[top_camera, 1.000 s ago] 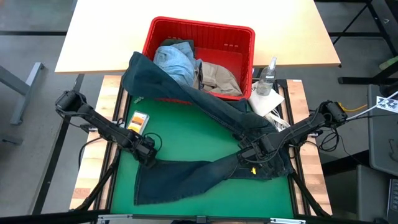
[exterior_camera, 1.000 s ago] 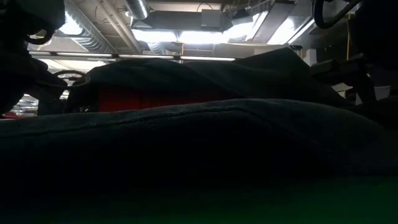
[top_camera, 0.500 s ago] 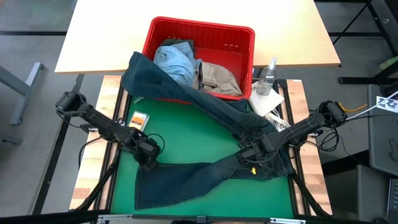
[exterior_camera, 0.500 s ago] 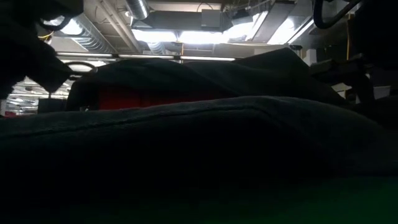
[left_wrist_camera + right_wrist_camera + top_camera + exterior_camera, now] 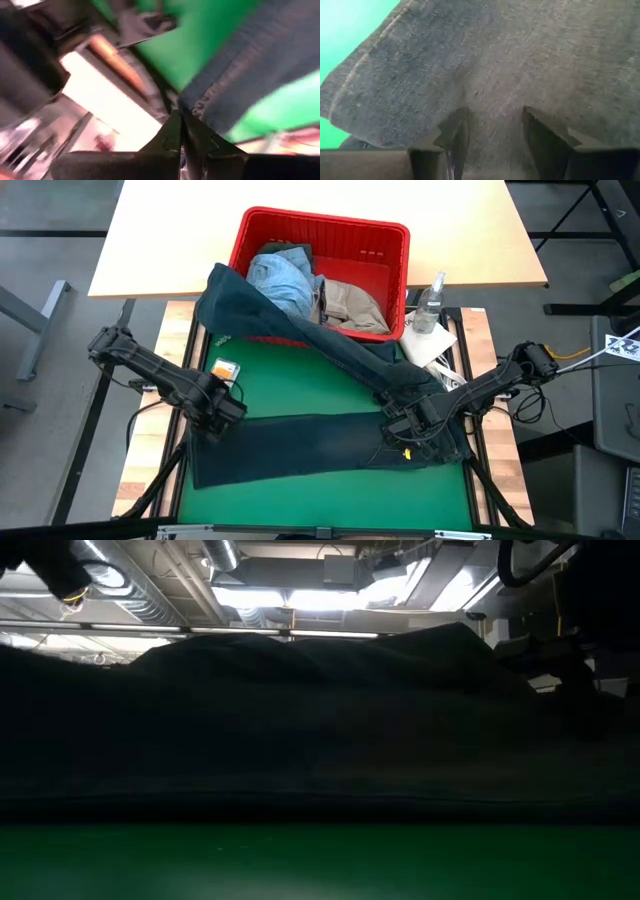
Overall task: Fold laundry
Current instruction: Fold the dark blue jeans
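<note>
The dark navy jeans (image 5: 330, 442) lie across the green mat (image 5: 290, 385). One leg runs up over the near rim of the red basket (image 5: 385, 240); the other stretches toward the table's left. My left gripper (image 5: 214, 418) is shut on that leg's end, also seen in the left wrist view (image 5: 181, 125). My right gripper (image 5: 408, 426) points down on the jeans' upper part at the mat's right, fingers open (image 5: 492, 132). In the low view the jeans (image 5: 320, 720) span the middle of the picture. My left gripper pinches the hem edge (image 5: 194, 107) of the left-pointing leg between its two shut fingers, coming steeply from above. The leg's end hangs lifted off the mat, and the leg runs drawn out toward the right gripper. My right gripper's open fingertips (image 5: 454, 134) stand on the denim from above, spread apart with flat cloth between them; nothing is pinched.
The basket holds light blue denim (image 5: 282, 278) and a beige khaki piece (image 5: 350, 305). A spray bottle (image 5: 430, 302) and white cloth (image 5: 428, 345) sit at the mat's far right corner. A small orange-and-white box (image 5: 222, 369) lies at the mat's left.
My left gripper has risen and drifted toward the table's left edge, shut on the hem. The leg's end has lifted off the mat and the leg, formerly slanting toward the near edge, is now drawn out straighter. The upper part under my right gripper stayed put.
</note>
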You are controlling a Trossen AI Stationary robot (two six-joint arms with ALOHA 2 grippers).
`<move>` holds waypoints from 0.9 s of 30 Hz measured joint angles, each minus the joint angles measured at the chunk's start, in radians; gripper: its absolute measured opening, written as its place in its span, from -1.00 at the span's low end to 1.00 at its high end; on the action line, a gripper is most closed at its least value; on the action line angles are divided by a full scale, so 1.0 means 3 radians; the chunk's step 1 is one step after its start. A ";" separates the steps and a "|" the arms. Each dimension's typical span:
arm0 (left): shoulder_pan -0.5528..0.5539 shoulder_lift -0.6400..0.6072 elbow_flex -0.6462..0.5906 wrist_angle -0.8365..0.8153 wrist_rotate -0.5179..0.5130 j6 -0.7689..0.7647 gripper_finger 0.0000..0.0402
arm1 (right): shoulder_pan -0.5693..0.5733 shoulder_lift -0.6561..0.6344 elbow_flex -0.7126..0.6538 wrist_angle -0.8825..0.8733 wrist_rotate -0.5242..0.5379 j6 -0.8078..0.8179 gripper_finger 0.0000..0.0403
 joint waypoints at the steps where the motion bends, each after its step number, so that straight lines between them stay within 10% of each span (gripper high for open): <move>1: -0.0005 -0.0020 0.0035 -0.0031 -0.0016 -0.0073 -1.00 | 0.0001 0.0000 0.0000 0.0002 0.0001 0.0000 -0.08; 15: 0.0116 -0.0062 0.0048 0.0235 0.0502 -0.0298 -1.00 | 0.0001 0.0000 0.0000 0.0084 0.0142 0.0004 -0.08; 27: 0.0397 -0.0062 0.0048 0.2386 0.0453 -0.0143 -1.00 | 0.0001 -0.0183 -0.0001 0.0046 0.0154 0.0003 -0.08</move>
